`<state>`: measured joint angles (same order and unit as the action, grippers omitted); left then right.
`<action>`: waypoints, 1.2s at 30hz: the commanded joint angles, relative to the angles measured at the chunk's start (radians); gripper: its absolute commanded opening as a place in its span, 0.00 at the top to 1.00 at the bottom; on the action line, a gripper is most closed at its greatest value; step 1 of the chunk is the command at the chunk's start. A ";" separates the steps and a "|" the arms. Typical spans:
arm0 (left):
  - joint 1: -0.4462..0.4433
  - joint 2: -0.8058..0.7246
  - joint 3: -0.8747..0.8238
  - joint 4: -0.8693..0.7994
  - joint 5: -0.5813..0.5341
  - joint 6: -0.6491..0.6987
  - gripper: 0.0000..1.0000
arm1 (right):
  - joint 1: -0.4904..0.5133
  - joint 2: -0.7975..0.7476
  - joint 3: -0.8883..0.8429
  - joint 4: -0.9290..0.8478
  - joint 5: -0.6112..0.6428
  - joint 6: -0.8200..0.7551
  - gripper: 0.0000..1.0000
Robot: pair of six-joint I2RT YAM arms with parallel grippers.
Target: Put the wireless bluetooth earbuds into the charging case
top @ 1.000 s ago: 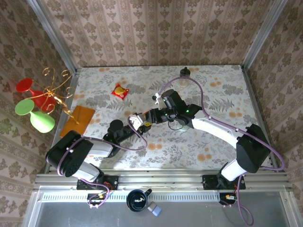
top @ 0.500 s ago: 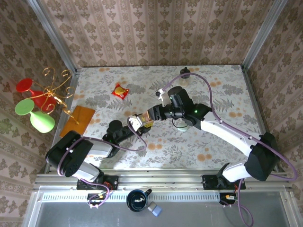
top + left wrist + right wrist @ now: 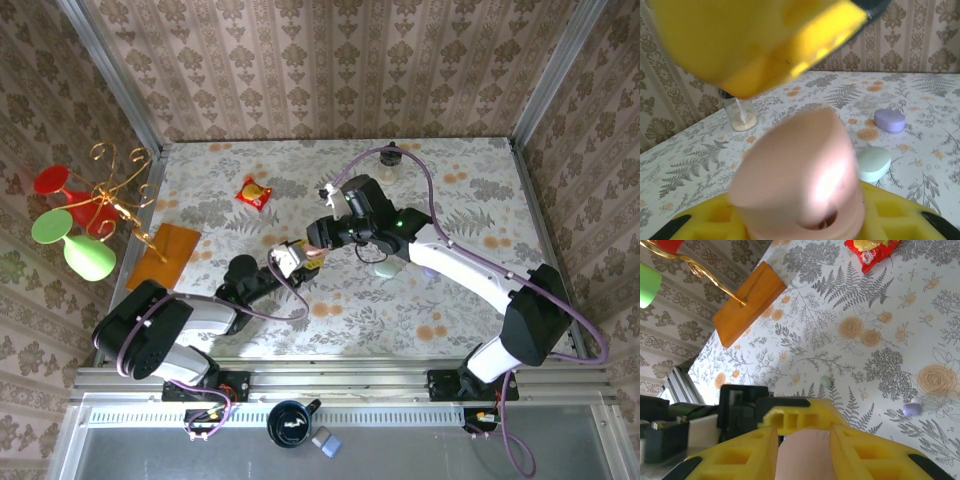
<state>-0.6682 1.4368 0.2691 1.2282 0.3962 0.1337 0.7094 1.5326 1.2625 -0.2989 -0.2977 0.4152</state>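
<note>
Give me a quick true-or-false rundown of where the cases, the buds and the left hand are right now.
1. The left hand grips a pink case. True.
2. The mint case lies on the table. True.
3. The lilac case is stacked on the mint case. False: it lies on the table by itself, apart from the mint one.
4. The red snack packet rests on the orange board. False: it lies on the table, well apart from the board.
5. A lilac earbud lies loose on the table. True.
</note>
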 commanded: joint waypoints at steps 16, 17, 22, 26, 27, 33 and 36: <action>-0.002 -0.059 0.085 0.060 0.040 -0.261 0.68 | -0.140 -0.209 -0.401 0.573 -0.359 0.549 0.35; -0.002 -0.059 0.092 0.060 0.045 -0.262 0.68 | -0.140 -0.198 -0.414 0.620 -0.373 0.592 0.35; -0.002 -0.053 0.116 0.059 0.063 -0.267 0.68 | -0.139 -0.147 -0.441 0.808 -0.423 0.723 0.38; -0.006 -0.047 0.122 0.059 0.073 -0.261 0.68 | -0.140 -0.099 -0.440 0.839 -0.435 0.747 0.45; -0.007 -0.047 0.121 0.060 0.075 -0.260 0.68 | -0.140 -0.095 -0.443 0.848 -0.438 0.752 0.47; -0.008 -0.044 0.107 0.059 0.075 -0.245 0.67 | -0.143 -0.059 -0.450 0.863 -0.434 0.743 0.65; -0.008 -0.048 0.098 0.059 0.075 -0.237 0.67 | -0.144 -0.052 -0.448 0.865 -0.433 0.741 0.76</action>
<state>-0.6659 1.3956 0.3637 1.2655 0.4408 -0.1150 0.5560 1.4605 0.8215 0.5274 -0.7132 1.1564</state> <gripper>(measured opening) 0.376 0.275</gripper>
